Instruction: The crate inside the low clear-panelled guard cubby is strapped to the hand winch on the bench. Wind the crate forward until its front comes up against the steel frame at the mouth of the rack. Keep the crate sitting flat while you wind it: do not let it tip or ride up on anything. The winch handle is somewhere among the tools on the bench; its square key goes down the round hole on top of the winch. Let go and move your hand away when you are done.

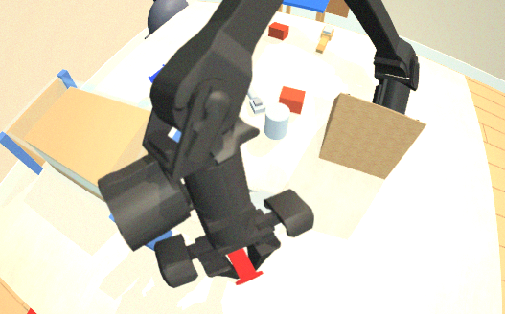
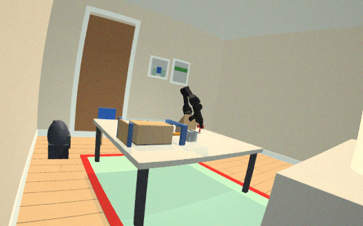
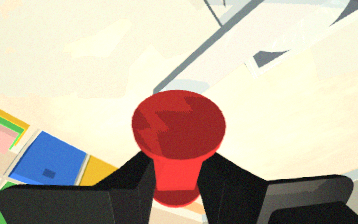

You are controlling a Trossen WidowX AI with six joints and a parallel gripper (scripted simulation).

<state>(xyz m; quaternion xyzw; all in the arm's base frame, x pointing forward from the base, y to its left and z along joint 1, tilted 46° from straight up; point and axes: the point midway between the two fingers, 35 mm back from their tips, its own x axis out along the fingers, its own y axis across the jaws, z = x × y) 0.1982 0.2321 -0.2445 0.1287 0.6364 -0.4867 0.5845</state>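
My gripper [image 1: 242,258] [image 2: 200,127] [image 3: 175,146] is shut on the red knob [image 1: 244,269] [image 3: 179,125] of the winch handle. The handle's grey arm [image 3: 205,48] runs from the knob to the upper right in the wrist view. The grey winch [image 2: 191,136] stands under the gripper; my arm hides most of it in the top view, and its key hole is hidden. The tan crate [image 1: 88,134] [image 2: 153,134] sits flat in the cubby. The blue frame [image 2: 183,136] at the mouth stands a little ahead of the crate's front, with an orange strap [image 2: 177,134] between.
A brown upright board [image 1: 373,136] stands right of the winch area. A pale blue cylinder [image 1: 276,123], two red blocks [image 1: 292,99] [image 1: 278,31], a yellow-handled tool [image 1: 325,39] and a grey tool head [image 1: 257,104] lie farther back on the bench.
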